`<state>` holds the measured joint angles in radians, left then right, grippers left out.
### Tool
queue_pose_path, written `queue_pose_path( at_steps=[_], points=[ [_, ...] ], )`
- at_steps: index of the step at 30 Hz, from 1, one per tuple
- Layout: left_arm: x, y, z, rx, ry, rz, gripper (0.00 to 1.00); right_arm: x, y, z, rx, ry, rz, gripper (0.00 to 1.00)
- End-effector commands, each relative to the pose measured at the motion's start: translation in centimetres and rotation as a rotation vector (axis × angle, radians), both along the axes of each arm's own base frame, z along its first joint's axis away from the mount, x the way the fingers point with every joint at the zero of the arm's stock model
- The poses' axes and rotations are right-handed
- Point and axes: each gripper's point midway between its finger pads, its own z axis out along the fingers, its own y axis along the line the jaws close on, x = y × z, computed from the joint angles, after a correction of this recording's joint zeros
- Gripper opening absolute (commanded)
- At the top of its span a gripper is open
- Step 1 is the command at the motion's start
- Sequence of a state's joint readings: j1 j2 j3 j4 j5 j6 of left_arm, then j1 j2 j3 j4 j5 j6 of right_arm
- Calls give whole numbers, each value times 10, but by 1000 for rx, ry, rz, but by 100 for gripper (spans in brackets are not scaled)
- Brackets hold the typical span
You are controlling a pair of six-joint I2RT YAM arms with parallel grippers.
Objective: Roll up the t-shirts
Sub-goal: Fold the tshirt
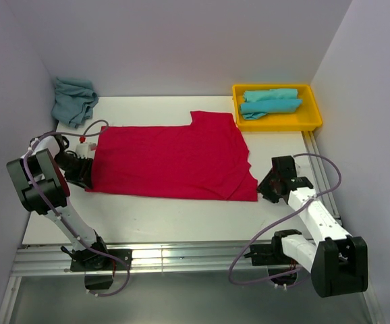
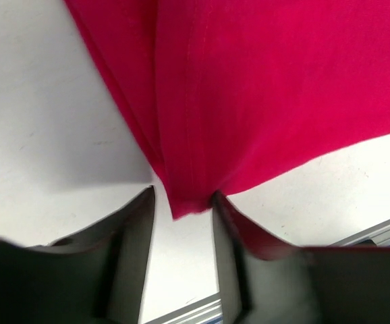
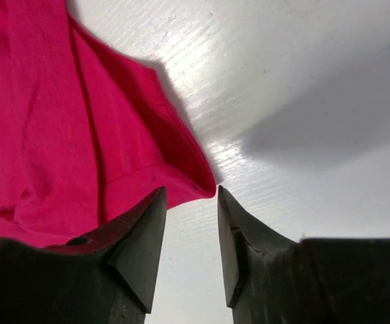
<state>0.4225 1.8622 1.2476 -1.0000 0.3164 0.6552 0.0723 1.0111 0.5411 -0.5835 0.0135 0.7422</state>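
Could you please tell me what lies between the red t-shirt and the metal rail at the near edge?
Bare white table, in the top view, between the red t-shirt and the metal rail; the left arm crosses its left end.

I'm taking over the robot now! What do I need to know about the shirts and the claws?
Left gripper: open, a corner of the red t-shirt between its jaws, not clamped.
Right gripper: open, beside the shirt's other near corner.
Red t-shirt: spread flat on the table, not rolled.
Done: turquoise t-shirts lie in the yellow tray, seemingly rolled.
To do: roll the red one, then the crumpled turquoise t-shirt at the far left corner.
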Motion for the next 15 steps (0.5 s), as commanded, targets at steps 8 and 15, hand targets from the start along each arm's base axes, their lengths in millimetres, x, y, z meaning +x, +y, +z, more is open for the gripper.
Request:
queue_pose_path(
  at_steps=[8, 15],
  points=[
    [15, 9, 45, 30, -125, -22, 53, 11, 9, 38, 32, -139, 11, 48],
    [27, 17, 63, 50, -169, 3, 53, 20, 62, 41, 112, -161, 112, 48]
  ],
)
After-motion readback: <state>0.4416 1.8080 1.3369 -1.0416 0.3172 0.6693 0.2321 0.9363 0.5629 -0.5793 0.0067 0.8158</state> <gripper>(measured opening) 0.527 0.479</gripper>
